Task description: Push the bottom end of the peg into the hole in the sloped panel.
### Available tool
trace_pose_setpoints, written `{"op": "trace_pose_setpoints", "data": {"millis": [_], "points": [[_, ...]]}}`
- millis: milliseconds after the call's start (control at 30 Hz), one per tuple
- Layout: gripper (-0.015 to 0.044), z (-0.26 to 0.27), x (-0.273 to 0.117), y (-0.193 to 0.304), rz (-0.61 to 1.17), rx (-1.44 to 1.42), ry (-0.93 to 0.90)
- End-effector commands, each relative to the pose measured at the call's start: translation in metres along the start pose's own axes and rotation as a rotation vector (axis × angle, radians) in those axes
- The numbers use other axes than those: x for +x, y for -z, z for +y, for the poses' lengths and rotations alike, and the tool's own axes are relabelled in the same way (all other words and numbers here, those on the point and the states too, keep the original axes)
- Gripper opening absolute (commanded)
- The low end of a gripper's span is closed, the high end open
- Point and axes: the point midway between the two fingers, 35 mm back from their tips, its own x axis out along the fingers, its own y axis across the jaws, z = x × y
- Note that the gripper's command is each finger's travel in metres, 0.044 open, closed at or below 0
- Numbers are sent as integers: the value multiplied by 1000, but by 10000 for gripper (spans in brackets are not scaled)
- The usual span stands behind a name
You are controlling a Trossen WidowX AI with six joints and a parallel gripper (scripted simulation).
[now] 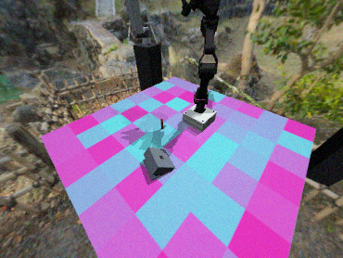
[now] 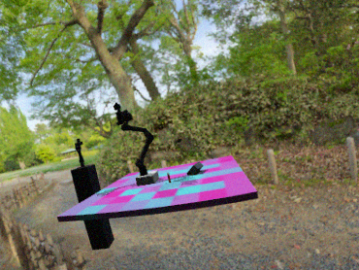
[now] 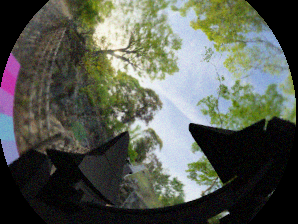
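Note:
The peg [image 1: 162,123] [image 2: 169,178], small, thin and reddish-brown, stands upright on the checkered table [image 1: 185,243] [image 2: 233,193] between the arm's base and the panel block. Its cross-section is too small to tell. The dark grey block with the sloped panel [image 1: 155,164] [image 2: 195,169] sits beyond the peg; one small dark hole [image 1: 161,157] shows in its face in the top view. My gripper [image 3: 160,131] is open and empty, its two black fingers wide apart against sky and trees. It is raised high above the table, far from peg and block, at the arm's upper end in the exterior view.
The arm's pale base [image 1: 198,122] [image 2: 146,180] stands on the table near the peg. A black pillar [image 1: 148,70] [image 2: 86,184] with a dark device on top stands beyond the table edge. Another dark post [image 1: 328,160] is at the right in the top view.

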Motion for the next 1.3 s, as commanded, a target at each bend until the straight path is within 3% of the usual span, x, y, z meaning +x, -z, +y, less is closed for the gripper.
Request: {"op": "trace_pose_setpoints", "data": {"millis": [0,1267], "points": [[426,0,0,0,0,4,0],[440,78,38,40,19,629,-42]]}}
